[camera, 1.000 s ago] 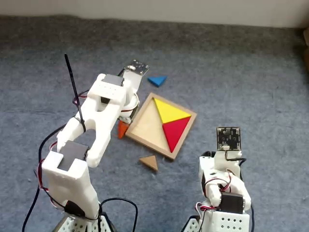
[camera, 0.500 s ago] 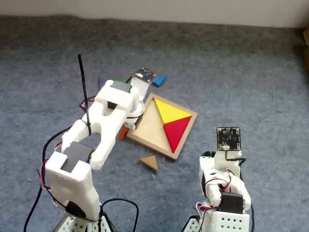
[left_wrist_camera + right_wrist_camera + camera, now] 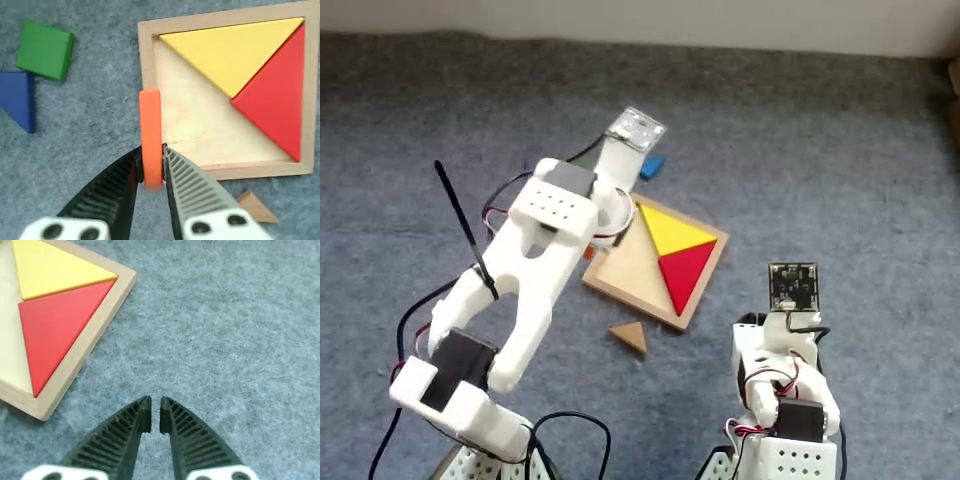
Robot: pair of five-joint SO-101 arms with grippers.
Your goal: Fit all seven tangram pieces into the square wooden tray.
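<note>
Both right gripper (image 3: pixel 151 415) jaws sit closed on nothing over carpet (image 3: pixel 225 315) beside the wooden tray (image 3: pixel 84 352). Farther out, the left gripper (image 3: pixel 150 167) pinches the orange piece (image 3: pixel 150 125) on edge, its long axis along the tray's rim, bare floor just beside; yellow triangle (image 3: pixel 235 50) and red triangle (image 3: pixel 277 105) beyond.

The square wooden tray (image 3: pixel 704 283) is lying flat, holding a yellow triangle (image 3: pixel 672 230) and a red triangle (image 3: pixel 682 270) edge to edge. An orange piece (image 3: pixel 150 130) is hanging on edge in the left gripper (image 3: pixel 151 155) at the tray's 9 o'clock rim. A tan triangle (image 3: pixel 630 336) is lying at 7 o'clock, a blue piece (image 3: pixel 652 166) at 12.
</note>
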